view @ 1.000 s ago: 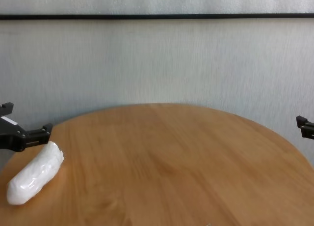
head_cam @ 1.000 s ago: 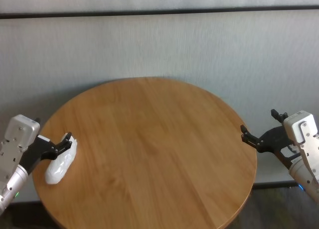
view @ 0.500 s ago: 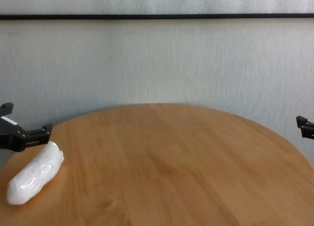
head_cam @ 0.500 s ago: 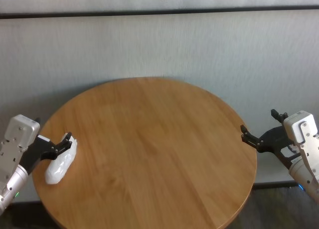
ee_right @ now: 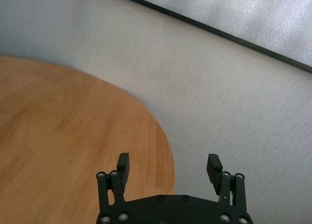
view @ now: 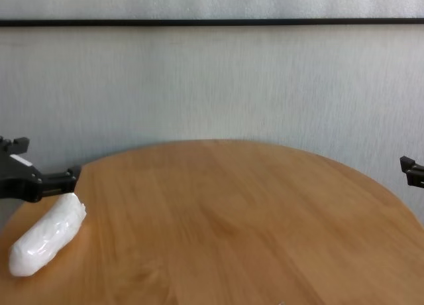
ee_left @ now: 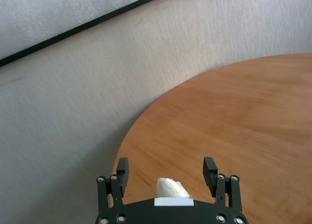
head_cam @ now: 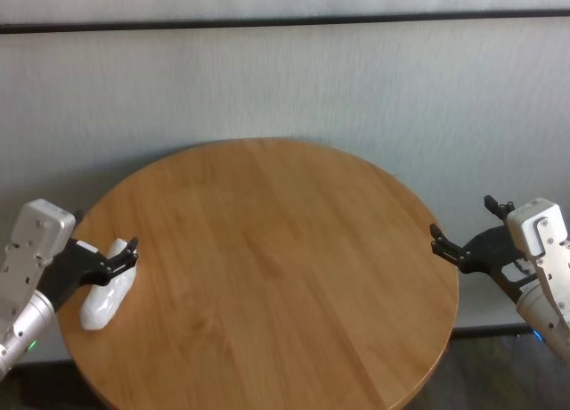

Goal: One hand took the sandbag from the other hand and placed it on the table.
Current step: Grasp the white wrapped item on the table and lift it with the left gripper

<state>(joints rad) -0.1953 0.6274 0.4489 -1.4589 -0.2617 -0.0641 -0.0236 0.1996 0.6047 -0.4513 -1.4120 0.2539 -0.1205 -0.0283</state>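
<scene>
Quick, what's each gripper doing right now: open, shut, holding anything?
Left gripper: open, over the sandbag lying on the table, not gripping it.
Right gripper: open, empty, off the table's right edge.

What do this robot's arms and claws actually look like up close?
Each arm ends in a boxy pale-grey wrist housing on a silver cylinder. The left gripper and right gripper are matte black with two long, thin fingers and small silver screws at the base. A green light glows on the left arm, blue on the right.
</scene>
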